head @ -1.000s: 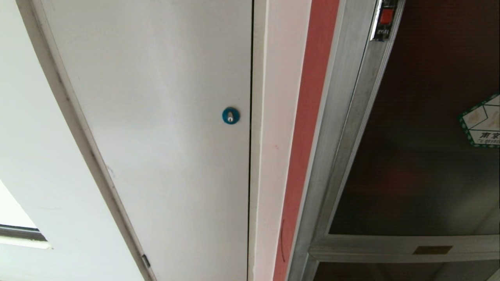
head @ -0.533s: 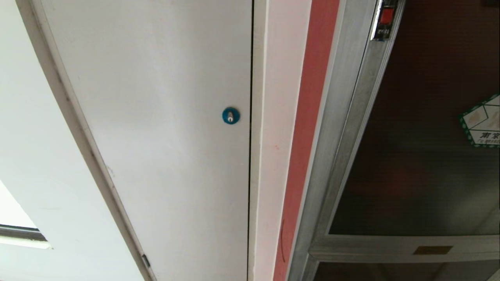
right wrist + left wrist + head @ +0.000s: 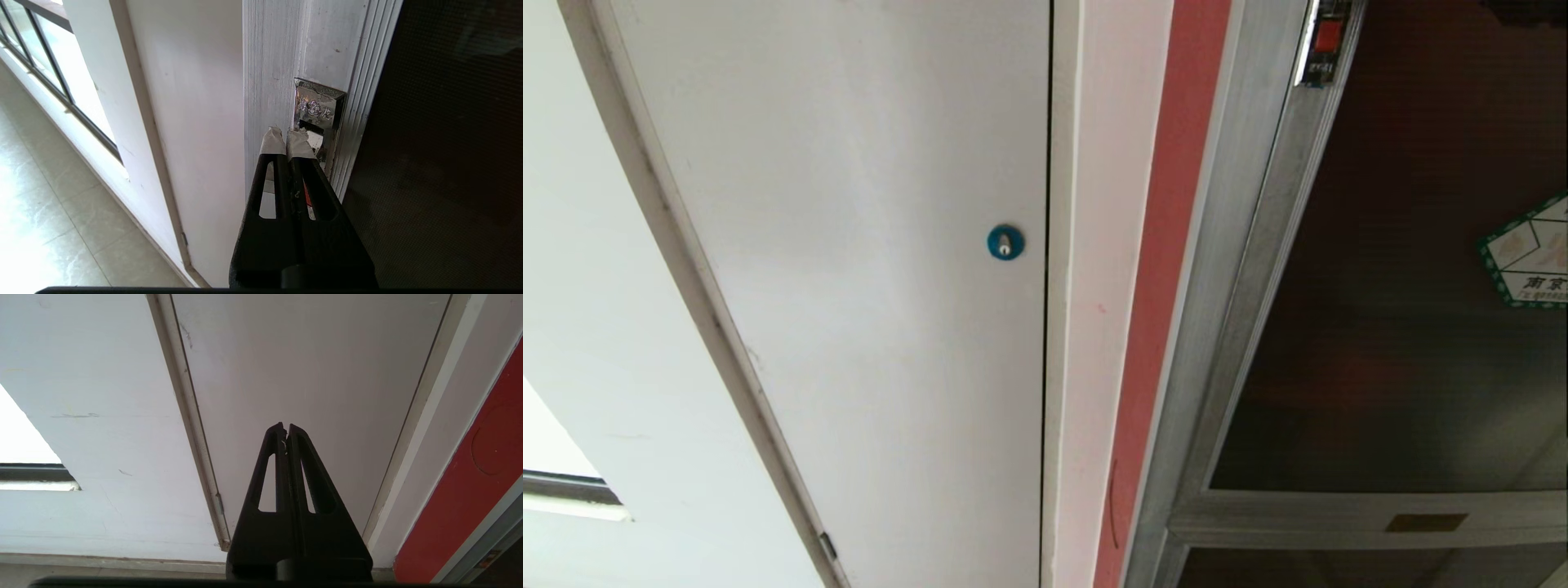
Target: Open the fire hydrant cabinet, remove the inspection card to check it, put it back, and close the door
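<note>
At latch height on door (image 3: 441,143): right gripper (image 3: 286,136), 2 taped fingertips (image 3: 273,141) pressed together, nothing pinched, tips at left edge of chromed latch plate (image 3: 316,108). Red of latch button just visible behind fingers. Contact with plate not certain from right wrist view; close at least. Fingers kept together probably to give 1 narrow, stiff point for pressing or hooking latch rather than for grasping.

Seen from head: fire hydrant cabinet (image 3: 1241,269) at right, silver frame, door shut flush against it, red latch (image 3: 1329,37) at top of view, hexagonal green-edged sticker (image 3: 1531,253) on dark glass. Right gripper itself outside head view. Lower glass panel (image 3: 1339,572) under crossbar with small brass-coloured label (image 3: 1427,523).

Contents of cabinet: not readable. Dim reddish patches behind tinted glass only. Inspection card not in view anywhere; presumably inside, behind shut door.

Left of cabinet: red strip (image 3: 1168,269), then plain white door (image 3: 849,269) with round blue lock (image 3: 1005,242). Not part of job.

Left gripper (image 3: 286,430): fingers pressed together, empty, pointing at white door, well apart from cabinet. Parked.

Judgement: opening step, door not yet released. Next needs firm, well-aimed push on small latch; slip onto frame or glass possible.
</note>
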{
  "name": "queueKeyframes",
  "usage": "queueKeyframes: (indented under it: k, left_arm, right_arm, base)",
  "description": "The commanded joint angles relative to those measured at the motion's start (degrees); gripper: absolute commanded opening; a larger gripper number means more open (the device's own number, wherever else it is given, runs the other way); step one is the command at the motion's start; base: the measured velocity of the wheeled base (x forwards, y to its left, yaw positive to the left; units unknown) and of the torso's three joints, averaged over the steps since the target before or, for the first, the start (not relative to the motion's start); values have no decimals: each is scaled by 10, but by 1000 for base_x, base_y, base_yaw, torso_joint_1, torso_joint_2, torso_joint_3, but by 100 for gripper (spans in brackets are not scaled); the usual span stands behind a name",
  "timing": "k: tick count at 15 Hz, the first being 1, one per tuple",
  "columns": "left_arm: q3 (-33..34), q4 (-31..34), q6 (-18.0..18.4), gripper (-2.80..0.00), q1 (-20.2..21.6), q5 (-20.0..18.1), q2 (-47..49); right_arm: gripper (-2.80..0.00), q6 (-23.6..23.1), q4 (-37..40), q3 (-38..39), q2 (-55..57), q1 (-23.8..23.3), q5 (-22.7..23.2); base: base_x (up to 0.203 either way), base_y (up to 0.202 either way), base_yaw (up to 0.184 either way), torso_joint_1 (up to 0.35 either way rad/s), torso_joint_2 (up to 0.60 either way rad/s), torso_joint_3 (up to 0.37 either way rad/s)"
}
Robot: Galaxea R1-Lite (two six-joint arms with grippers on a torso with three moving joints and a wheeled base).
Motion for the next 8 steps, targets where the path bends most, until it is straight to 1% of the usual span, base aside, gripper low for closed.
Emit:
queueKeyframes:
  k: [1, 8]
  left_arm:
    - [4, 0, 0, -280, 0, 0, 1]
    - [4, -1, 1, -280, 0, 0, 1]
  right_arm:
    - [-280, 1, 3, 5, 4, -1, 0]
    - [-280, 1, 3, 9, 10, -6, -3]
  base:
    - [0, 0, 0, 0, 0, 0]
    - [0, 0, 0, 0, 0, 0]
